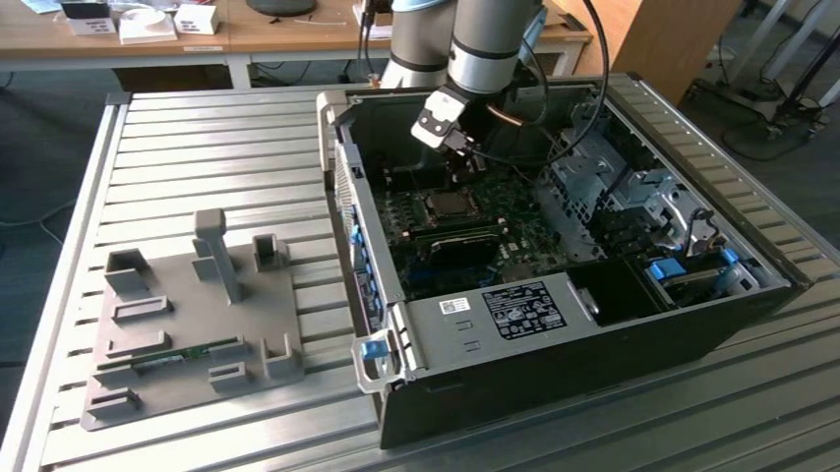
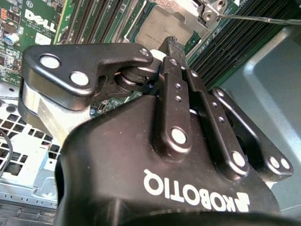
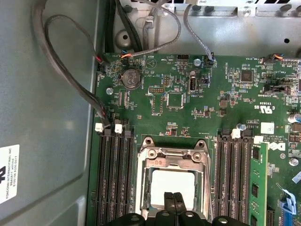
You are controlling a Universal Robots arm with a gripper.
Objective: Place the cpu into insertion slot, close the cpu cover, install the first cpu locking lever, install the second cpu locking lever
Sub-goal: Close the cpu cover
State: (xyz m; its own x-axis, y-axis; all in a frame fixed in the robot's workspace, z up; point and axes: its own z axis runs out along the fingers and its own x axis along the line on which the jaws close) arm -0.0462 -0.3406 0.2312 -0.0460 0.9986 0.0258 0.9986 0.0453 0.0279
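Gripper (image 3: 172, 197) was pinched tight together on nothing, its tips right over the near edge of the chip (image 3: 171, 181), which sat in its socket (image 3: 208, 195) directly beneath with the cover (image 3: 171, 162) seemingly lying flat around it. Just past the tips a thin lever (image 2: 254, 19) stuck out free, memory slots (image 3: 115, 179) ran to either side, and the green board (image 3: 188, 108) stretched beyond. Pressing down with such narrow tips could probably skid off the metal and scrape the board, or tilt a poorly seated chip and bend the socket's contacts.
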